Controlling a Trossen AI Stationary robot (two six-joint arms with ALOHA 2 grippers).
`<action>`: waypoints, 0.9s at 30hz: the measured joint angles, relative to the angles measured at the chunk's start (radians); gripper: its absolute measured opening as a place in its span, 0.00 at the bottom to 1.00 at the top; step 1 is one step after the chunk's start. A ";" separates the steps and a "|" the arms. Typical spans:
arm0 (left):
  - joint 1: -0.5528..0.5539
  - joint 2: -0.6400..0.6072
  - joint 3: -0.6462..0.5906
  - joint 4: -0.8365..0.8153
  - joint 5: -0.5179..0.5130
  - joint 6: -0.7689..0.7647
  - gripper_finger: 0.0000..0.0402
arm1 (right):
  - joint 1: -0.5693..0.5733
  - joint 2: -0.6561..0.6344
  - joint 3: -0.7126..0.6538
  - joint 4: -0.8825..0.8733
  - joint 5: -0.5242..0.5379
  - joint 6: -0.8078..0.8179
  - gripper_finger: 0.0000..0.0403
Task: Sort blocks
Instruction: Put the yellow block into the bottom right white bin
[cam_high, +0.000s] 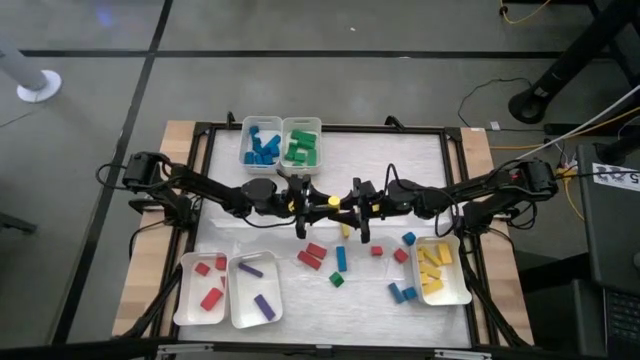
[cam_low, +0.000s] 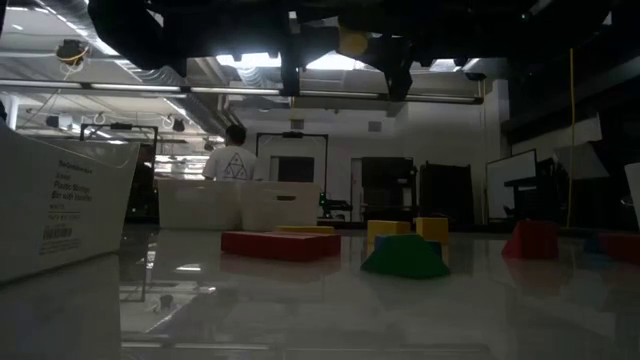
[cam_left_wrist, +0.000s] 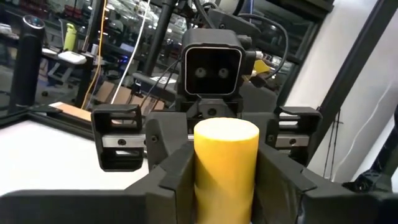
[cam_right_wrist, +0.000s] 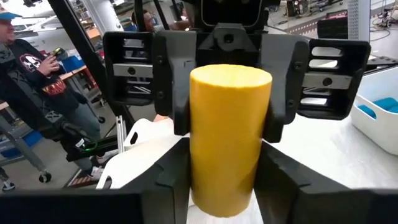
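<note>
A yellow cylinder block (cam_left_wrist: 226, 165) (cam_right_wrist: 229, 134) stands upright in mid-air over the middle of the table, showing as a small yellow spot (cam_low: 352, 42) in the low view. My left gripper (cam_high: 325, 203) comes at it from the table's left and my right gripper (cam_high: 350, 205) from the right. Both are shut on it, nose to nose. Loose blocks lie on the table below and nearer: red ones (cam_high: 312, 255), a blue bar (cam_high: 341, 258) and a green one (cam_high: 337, 280). My left gripper pinches the cylinder's curved side (cam_left_wrist: 202, 180) between its two fingers (cam_left_wrist: 173, 180), which lie level and come from the table's left. The cylinder stands upright, lifted clear of the table. My right gripper pinches the same cylinder's curved side (cam_right_wrist: 198, 168) between its two fingers (cam_right_wrist: 171, 177), level, from the table's right. The left gripper's fingers (cam_right_wrist: 177, 93) sit on the cylinder just beyond them.
White trays stand at the table's far edge with blue blocks (cam_high: 262, 145) and green blocks (cam_high: 300, 145). At the near left are trays with red blocks (cam_high: 205, 290) and purple blocks (cam_high: 255, 292), at the near right one with yellow blocks (cam_high: 440, 270). A person (cam_right_wrist: 25, 68) stands beyond the table.
</note>
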 joint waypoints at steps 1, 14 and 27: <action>0.000 0.000 0.000 0.000 0.000 0.002 0.33 | 0.000 0.000 0.000 -0.001 -0.001 0.000 0.33; 0.001 0.000 0.000 -0.003 0.016 -0.015 0.49 | 0.000 -0.003 0.000 -0.006 -0.048 0.026 0.34; 0.003 -0.069 0.001 -0.064 0.069 -0.016 0.57 | 0.002 -0.274 0.000 -0.562 -0.099 0.121 0.35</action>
